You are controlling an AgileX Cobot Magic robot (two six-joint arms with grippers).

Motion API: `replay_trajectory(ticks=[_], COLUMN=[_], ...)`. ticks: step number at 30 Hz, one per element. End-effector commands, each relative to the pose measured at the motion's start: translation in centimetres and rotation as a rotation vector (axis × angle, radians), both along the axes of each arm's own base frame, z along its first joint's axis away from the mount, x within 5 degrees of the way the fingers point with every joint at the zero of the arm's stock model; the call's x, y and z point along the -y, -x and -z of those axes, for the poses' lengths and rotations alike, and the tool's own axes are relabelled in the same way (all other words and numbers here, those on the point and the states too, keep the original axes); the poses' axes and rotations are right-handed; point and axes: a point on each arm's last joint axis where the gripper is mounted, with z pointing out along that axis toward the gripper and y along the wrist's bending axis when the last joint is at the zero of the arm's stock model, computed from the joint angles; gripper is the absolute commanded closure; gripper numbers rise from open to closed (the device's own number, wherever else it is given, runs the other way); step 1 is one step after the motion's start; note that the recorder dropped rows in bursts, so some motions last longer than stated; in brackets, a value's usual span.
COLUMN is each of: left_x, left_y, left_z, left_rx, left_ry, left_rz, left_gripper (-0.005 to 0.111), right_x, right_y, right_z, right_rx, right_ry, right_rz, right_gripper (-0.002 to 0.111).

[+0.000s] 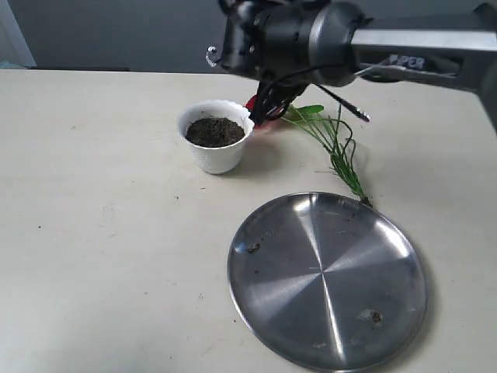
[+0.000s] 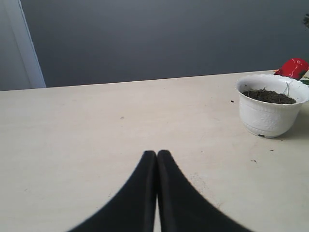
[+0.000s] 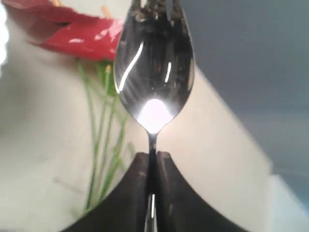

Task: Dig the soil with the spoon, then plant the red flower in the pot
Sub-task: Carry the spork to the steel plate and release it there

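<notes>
The white pot [image 1: 216,148] stands at the back middle of the table, filled with dark soil [image 1: 215,131]. Behind it to the right lies the red flower [image 1: 332,140], its red bloom partly hidden by the pot and arm and its green stems trailing toward the plate. My right gripper [image 1: 269,103] hangs just behind the pot's right rim, shut on the spoon [image 3: 154,67]. The spoon's bowl has soil crumbs at its tines, and its handle end [image 1: 363,116] sticks out to the right. My left gripper [image 2: 157,153] is shut and empty, well above bare table, with the pot [image 2: 269,108] ahead of it.
A large round steel plate [image 1: 326,280] with a few soil crumbs lies at the front right. The table's left half is bare. The right arm [image 1: 419,50] spans the back right above the flower.
</notes>
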Motion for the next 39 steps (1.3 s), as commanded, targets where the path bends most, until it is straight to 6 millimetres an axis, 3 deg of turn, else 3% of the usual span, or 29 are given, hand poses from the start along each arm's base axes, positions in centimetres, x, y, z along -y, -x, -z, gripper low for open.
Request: replay_trajectory(ticks=[1,5,9,14,22,28,39], left_x=[0.0,0.0,0.0,0.0,0.0,0.0,0.0], left_y=[0.0,0.0,0.0,0.0,0.0,0.0,0.0], left_z=[-0.1,-0.1,-0.1,-0.1,-0.1,-0.1,-0.1], left_rx=[0.007,0.007,0.007,0.007,0.007,0.007,0.007], left_ry=[0.005,0.005,0.005,0.005,0.005,0.005,0.005], left_rz=[0.002,0.002,0.002,0.002,0.002,0.002,0.002], left_gripper=[0.106,0.106,0.106,0.106,0.106,0.106,0.106], right_x=[1.3,1.4,1.3,2.2,6.9,7.7,7.5], right_y=[1.7,3.8,5.0,6.9,10.1,10.9,10.6], right_z=[-1.2,-1.0,0.4,3.9,8.0,9.1,9.1], right_rx=[-0.269,-0.543,-0.663,-0.700,-0.654,-0.671,-0.648], right_ry=[-0.247,-0.307,-0.322,-0.429,-0.493,-0.474,-0.497], right_rz=[0.173,0.190,0.179,0.163,0.168,0.181,0.164], right_gripper=[0.109,0.109,0.109,0.109,0.109,0.109,0.109])
